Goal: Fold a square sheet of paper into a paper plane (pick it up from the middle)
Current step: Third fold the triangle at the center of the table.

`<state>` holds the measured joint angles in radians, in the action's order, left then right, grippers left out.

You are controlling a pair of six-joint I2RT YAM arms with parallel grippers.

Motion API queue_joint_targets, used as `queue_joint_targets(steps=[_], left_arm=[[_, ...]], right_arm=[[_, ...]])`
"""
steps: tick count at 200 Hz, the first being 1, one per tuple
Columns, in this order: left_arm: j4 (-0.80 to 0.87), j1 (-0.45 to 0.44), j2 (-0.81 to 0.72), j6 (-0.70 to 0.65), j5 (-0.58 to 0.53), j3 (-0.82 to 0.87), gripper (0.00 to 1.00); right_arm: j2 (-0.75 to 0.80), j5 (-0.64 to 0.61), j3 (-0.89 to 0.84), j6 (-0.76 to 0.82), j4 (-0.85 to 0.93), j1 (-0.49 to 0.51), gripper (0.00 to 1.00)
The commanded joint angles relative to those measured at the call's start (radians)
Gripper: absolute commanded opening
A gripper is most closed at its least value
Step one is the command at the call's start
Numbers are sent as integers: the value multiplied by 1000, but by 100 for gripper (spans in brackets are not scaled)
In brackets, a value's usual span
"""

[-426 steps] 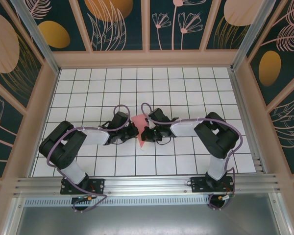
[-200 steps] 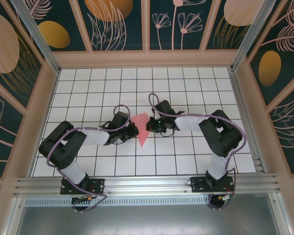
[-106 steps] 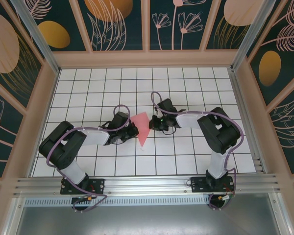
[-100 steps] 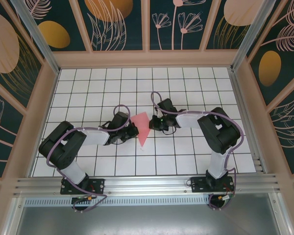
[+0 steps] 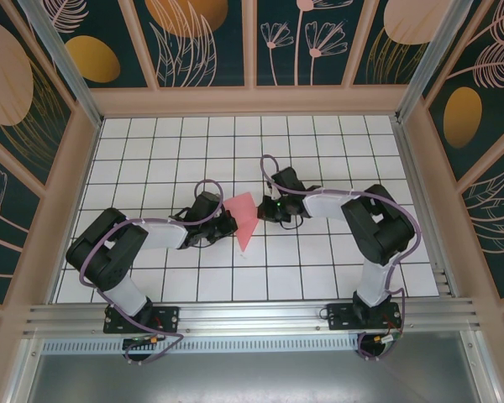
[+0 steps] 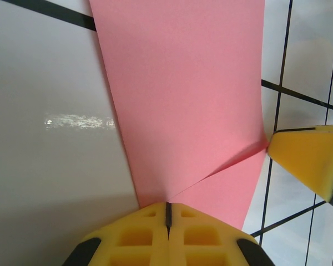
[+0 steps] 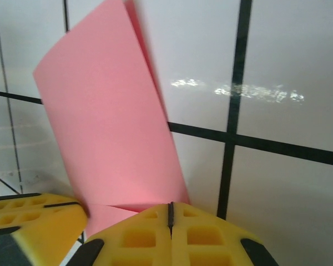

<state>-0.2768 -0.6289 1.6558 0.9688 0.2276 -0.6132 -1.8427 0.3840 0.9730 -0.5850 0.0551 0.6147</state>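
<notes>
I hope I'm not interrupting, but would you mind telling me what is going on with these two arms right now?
Two robot arms are folding a pink sheet of paper in the middle of the white tiled table. The left gripper is shut on one edge, and the right gripper is shut on the sheet close beside it. The paper bows up from the table, with a crease running between the two pinch points. It does not look like a plane yet.
</notes>
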Motion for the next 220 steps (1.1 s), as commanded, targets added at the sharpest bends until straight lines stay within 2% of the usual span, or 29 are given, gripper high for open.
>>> queue_joint_targets(steps=[1, 76, 108, 139, 176, 220], left_arm=[[102, 0, 4, -32, -44, 10, 0], [95, 0, 9, -142, -70, -29, 0], [100, 0, 42, -199, -80, -82, 0], [118, 1, 83, -249, -92, -126, 0], [133, 1, 64, -261, -103, -137, 6], [64, 0, -86, -182, -35, -92, 19]], right_arm=[[-28, -13, 30, 14, 31, -4, 6], [132, 2, -1, 15, 33, 29, 7], [94, 29, -31, -10, -9, 79, 7], [47, 38, -44, -31, -48, 84, 6], [-5, 33, -43, -42, -68, 81, 6], [-15, 41, -44, -65, -81, 83, 6]])
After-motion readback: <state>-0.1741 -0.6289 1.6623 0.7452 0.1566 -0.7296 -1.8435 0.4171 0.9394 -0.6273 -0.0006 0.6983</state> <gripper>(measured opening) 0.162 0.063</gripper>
